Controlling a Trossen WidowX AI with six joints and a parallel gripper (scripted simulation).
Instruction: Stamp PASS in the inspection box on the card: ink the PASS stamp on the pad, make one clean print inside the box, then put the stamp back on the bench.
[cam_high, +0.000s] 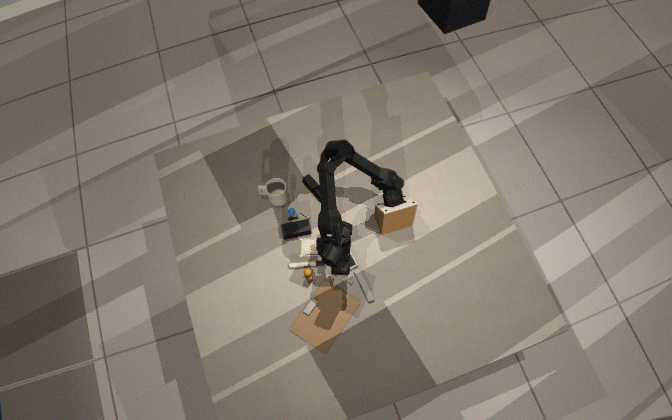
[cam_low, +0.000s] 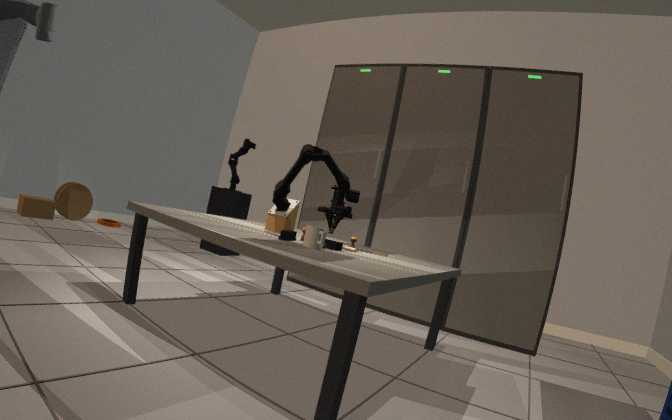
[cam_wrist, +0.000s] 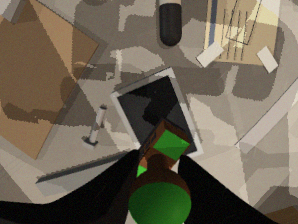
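My gripper (cam_wrist: 159, 159) (cam_low: 332, 231) is shut on a stamp with a brown wooden body and a green knob (cam_wrist: 160, 202). The stamp's block, with a green patch on top, shows over the lower edge of the ink pad (cam_wrist: 142, 102) in the wrist view. The gripper is above the bench; any contact with the pad cannot be told. The pad is black in a pale tray, mostly hidden under the arm in the top view. The card (cam_wrist: 268, 42) (cam_high: 306, 248) lies at the upper right of the wrist view, held by white tabs. Its outlined box is partly cut off; the stamp's underside is hidden.
A dark-tipped marker (cam_wrist: 170, 25) (cam_high: 300, 265) lies beside the card. A brown board (cam_wrist: 45, 75) (cam_high: 320, 332), an orange-knobbed stamp (cam_high: 308, 273), a bolt (cam_wrist: 97, 125) and a flat bar (cam_high: 364, 287) are nearby. A black box (cam_high: 296, 230), a blue-knobbed stamp (cam_high: 292, 213) and a mug (cam_high: 277, 196) stand beyond.
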